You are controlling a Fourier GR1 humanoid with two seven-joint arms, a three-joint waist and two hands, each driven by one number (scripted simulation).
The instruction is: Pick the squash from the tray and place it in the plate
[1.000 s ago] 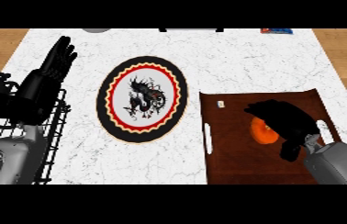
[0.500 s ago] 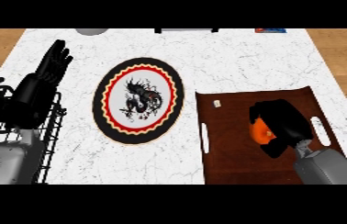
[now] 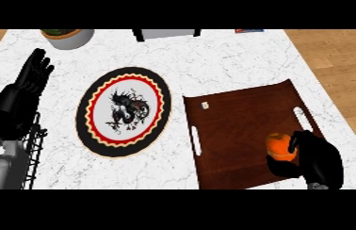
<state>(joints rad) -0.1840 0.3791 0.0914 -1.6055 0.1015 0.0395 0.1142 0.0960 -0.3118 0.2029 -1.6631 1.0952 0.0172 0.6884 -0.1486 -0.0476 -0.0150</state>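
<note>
An orange squash (image 3: 278, 143) lies on the dark brown tray (image 3: 236, 130), near the tray's right front corner. My right hand (image 3: 314, 159) is curled round the squash from the right and front, covering part of it. The plate (image 3: 125, 111), white in the middle with a black dragon drawing and a red, yellow and black rim, lies on the marble counter left of the tray. Nothing lies on the plate. My left hand (image 3: 29, 83) rests open at the left edge with its fingers pointing up.
A black wire rack (image 3: 28, 153) stands at the lower left under the left forearm. At the counter's back sit a grey pot (image 3: 66, 37) with greenery, a pale box (image 3: 165, 34) and a small red and blue item (image 3: 249, 30). Wooden floor shows at the right.
The view has shifted, so the tray and plate now sit further left. My right hand has closed in round the squash at the tray's right front. The left hand stays still.
</note>
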